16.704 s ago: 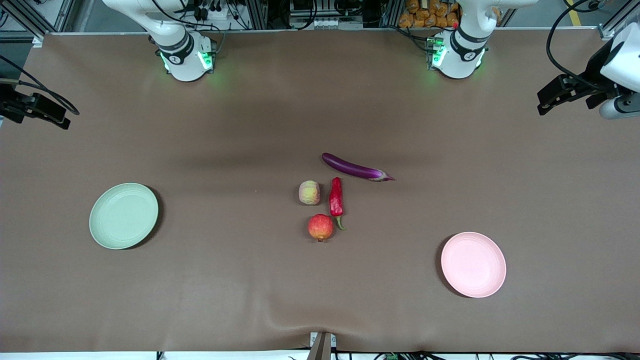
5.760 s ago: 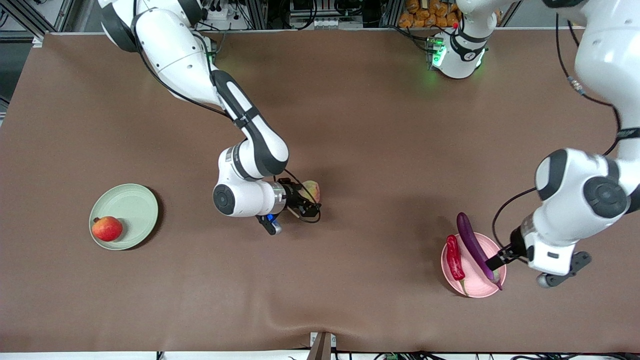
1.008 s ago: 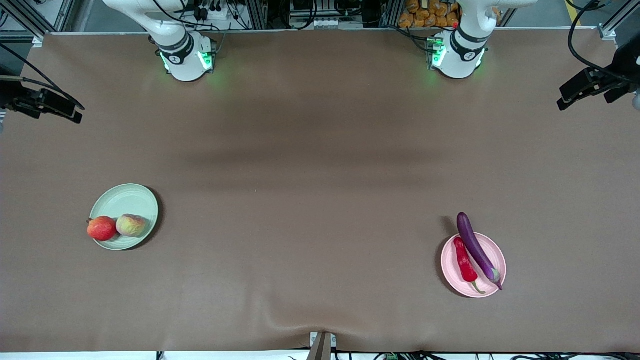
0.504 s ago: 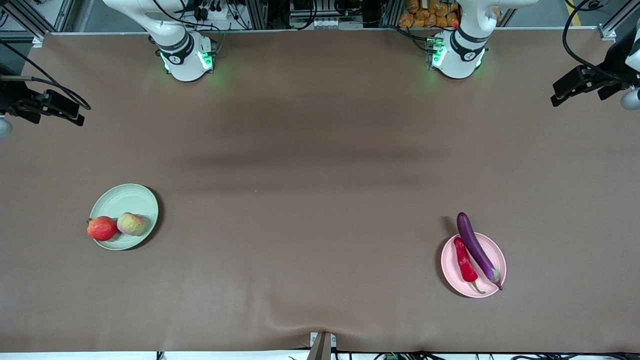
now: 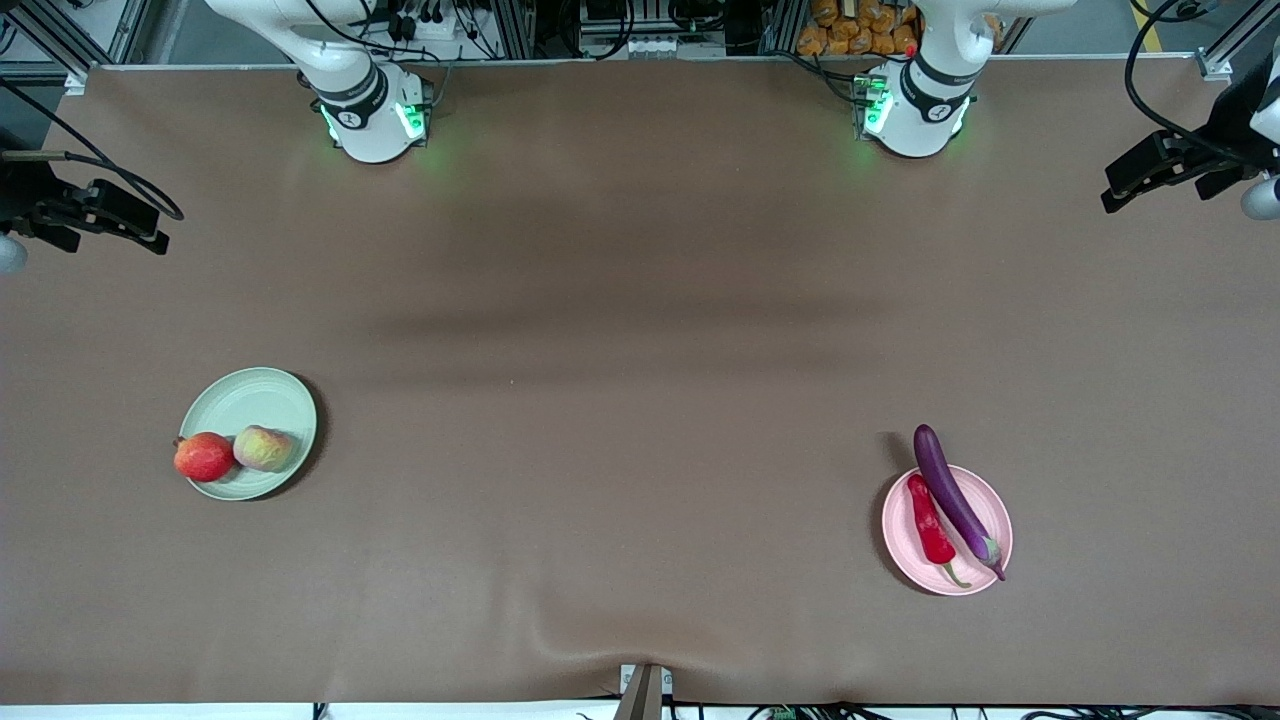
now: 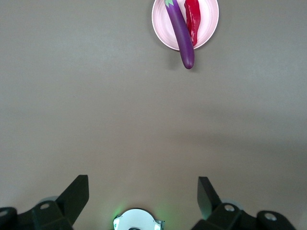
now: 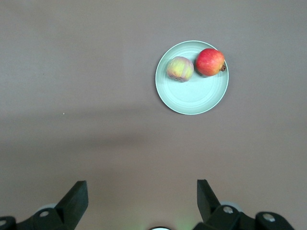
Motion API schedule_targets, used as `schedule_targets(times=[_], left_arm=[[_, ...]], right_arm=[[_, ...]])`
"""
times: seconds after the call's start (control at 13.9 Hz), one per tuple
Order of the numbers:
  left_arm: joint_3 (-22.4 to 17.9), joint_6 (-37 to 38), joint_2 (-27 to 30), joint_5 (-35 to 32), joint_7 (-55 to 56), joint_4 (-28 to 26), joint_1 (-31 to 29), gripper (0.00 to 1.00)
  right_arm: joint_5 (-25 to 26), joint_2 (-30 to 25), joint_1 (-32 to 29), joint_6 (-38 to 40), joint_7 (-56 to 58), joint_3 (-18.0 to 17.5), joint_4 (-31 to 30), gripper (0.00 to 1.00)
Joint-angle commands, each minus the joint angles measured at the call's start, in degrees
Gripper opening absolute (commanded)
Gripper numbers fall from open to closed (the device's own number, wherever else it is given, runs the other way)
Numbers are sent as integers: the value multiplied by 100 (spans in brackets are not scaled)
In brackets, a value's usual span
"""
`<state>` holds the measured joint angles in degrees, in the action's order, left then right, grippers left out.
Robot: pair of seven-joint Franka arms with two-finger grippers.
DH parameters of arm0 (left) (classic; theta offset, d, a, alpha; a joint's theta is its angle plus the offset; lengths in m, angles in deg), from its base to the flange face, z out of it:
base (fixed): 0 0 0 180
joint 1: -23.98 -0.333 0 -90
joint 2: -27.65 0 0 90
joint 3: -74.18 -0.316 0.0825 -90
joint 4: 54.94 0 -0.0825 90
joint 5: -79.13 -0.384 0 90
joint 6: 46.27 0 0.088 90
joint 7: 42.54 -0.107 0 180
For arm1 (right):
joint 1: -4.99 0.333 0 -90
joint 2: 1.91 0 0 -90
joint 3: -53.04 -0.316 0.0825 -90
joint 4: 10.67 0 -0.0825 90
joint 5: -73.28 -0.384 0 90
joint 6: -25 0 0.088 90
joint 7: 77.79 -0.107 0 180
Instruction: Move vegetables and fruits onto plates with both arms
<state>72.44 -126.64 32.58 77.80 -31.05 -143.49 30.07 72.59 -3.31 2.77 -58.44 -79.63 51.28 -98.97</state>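
The left gripper (image 6: 142, 199) and the right gripper (image 7: 141, 200) were fully spread and empty, each raised over its own end of the bench (image 5: 620, 300). Two plates, four items: the green plate (image 5: 250, 400) held the pomegranate (image 5: 203, 456) at 8 o'clock beside the apple (image 5: 262, 448) — touching. The pink plate (image 5: 985, 500) held the chili (image 5: 930, 522) and the eggplant (image 5: 955, 497) — its tip overhung the rim at 11 o'clock.

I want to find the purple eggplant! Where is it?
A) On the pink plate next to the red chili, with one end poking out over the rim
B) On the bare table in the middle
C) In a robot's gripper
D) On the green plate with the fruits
A: the eggplant lies on the pink plate beside the red chili, its rounded end sticking out past the rim.
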Motion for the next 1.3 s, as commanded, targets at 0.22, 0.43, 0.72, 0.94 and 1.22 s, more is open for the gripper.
schedule_targets(times=[0.22,0.43,0.72,0.94,1.22], left_arm=[[-10,118,34,28,-103,13,7,100],[-10,127,43,28,-94,-4,7,100],[-10,127,52,28,-94,-4,7,100],[-10,136,52,28,-94,-13,7,100],[-10,144,52,28,-86,-13,7,100]], right_arm=[[105,-44,-59,47,61,-61,7,100],[105,-44,-67,135,52,-52,7,100],[96,-36,-24,196,-9,-70,-2,100],[96,-36,56,258,-35,-70,-2,100],[87,-36,56,311,-44,-61,-20,100]])
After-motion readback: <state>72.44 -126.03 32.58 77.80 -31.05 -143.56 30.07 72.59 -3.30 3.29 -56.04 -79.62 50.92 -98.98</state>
